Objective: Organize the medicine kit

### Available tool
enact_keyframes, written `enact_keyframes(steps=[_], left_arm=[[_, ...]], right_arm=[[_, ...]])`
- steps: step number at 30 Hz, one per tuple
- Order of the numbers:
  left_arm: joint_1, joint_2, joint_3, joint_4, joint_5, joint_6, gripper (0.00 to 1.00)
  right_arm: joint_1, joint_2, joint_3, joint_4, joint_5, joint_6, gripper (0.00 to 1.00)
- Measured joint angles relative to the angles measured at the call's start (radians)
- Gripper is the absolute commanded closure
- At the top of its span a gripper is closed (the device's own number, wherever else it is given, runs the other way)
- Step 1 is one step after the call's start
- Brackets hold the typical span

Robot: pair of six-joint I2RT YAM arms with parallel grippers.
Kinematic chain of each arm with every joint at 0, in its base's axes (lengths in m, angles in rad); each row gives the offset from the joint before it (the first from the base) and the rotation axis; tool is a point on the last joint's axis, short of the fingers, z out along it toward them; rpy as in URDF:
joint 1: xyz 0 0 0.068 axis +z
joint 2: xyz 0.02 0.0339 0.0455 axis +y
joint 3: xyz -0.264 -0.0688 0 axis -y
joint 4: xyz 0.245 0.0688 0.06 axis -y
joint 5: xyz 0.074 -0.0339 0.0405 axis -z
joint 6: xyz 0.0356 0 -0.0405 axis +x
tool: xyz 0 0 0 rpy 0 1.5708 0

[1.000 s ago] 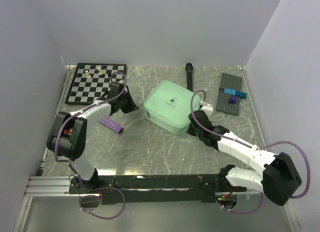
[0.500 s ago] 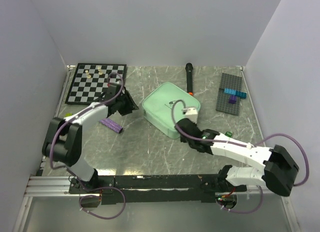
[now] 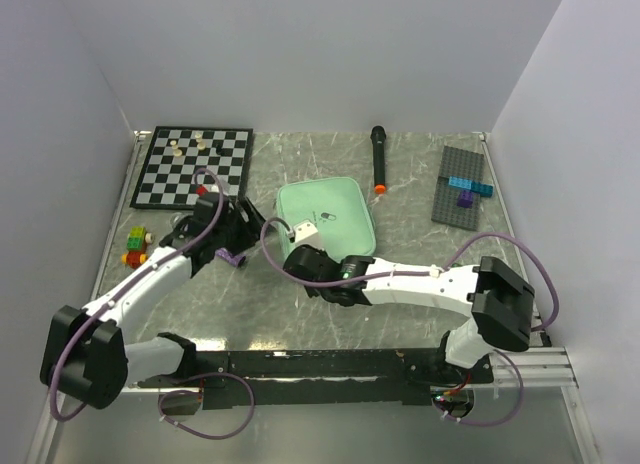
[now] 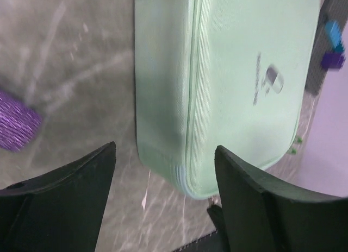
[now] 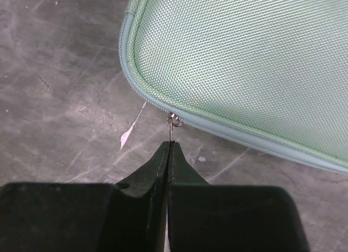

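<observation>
Right wrist view: the right gripper (image 5: pixel 169 146) pinches the zipper pull (image 5: pixel 173 123) of the medicine kit (image 5: pixel 244 62), which sits mid-frame overhead and is seemingly zipped. The left gripper (image 4: pixel 164 154) gapes beside it. Organizing has not yet begun.

The overhead camera sat high behind my bases (image 3: pixel 175 356) at 6 o'clock and looked down across the table (image 3: pixel 250 314) toward the back wall (image 3: pixel 300 54) at 12, far enough off to hold the whole workspace. My left wrist camera looked out between its own fingers (image 4: pixel 65 203), close above the medicine kit (image 4: pixel 239 89), which filled that frame from 12 to 3 o'clock. My right wrist camera sat nearer still, facing the zip pull (image 5: pixel 173 121) on the kit's edge. All three views shared that case.
</observation>
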Motion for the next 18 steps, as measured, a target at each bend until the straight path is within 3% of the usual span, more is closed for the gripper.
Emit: enact_keyframes(steps=[8,14,18], left_arm=[[-0.13,0.046,-0.047,0.059,-0.002,-0.052,0.23],[-0.131,0.152,-0.034,0.103,-0.01,-0.052,0.47],[-0.134,0.194,0.009,0.109,-0.019,-0.044,0.57]], right_arm=[[0.002,0.015,-0.007,0.015,-0.011,0.003,1.0],[0.002,0.011,-0.021,0.023,-0.006,0.012,1.0],[0.002,0.003,-0.034,0.029,0.001,0.018,1.0]])
